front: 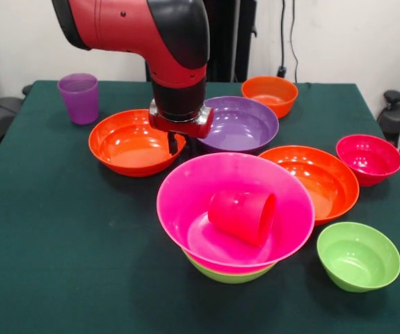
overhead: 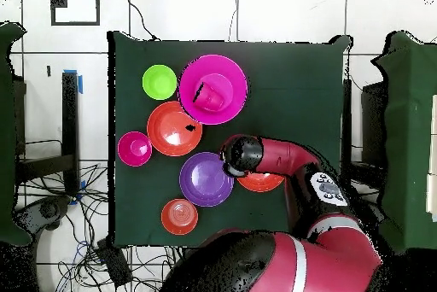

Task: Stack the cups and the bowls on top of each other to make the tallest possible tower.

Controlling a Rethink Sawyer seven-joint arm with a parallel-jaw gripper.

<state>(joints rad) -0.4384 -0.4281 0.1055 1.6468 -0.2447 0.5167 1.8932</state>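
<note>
A wide hot pink bowl [front: 283,209] [overhead: 229,79] sits nested on a lime green bowl [front: 227,275], forming the tower at the table's front middle. A red-pink cup [front: 243,216] [overhead: 210,98] lies on its side inside the pink bowl. The gripper [front: 175,145] hangs low just behind the pink bowl's far rim, between an orange bowl [front: 133,142] and a purple bowl [front: 245,125] [overhead: 206,178]. Nothing shows in its grasp. A translucent purple cup [front: 78,97] stands upright at the far left. In the overhead view the arm's head [overhead: 239,154] hides the gripper.
Another orange bowl [front: 321,177] [overhead: 174,128], a small red-pink bowl [front: 368,158] [overhead: 134,148], a small lime green bowl [front: 358,255] [overhead: 159,82] and a small orange bowl [front: 269,94] [overhead: 179,216] stand on the dark green table [front: 46,229]. The arm [overhead: 290,156] partly covers an orange bowl [overhead: 260,183].
</note>
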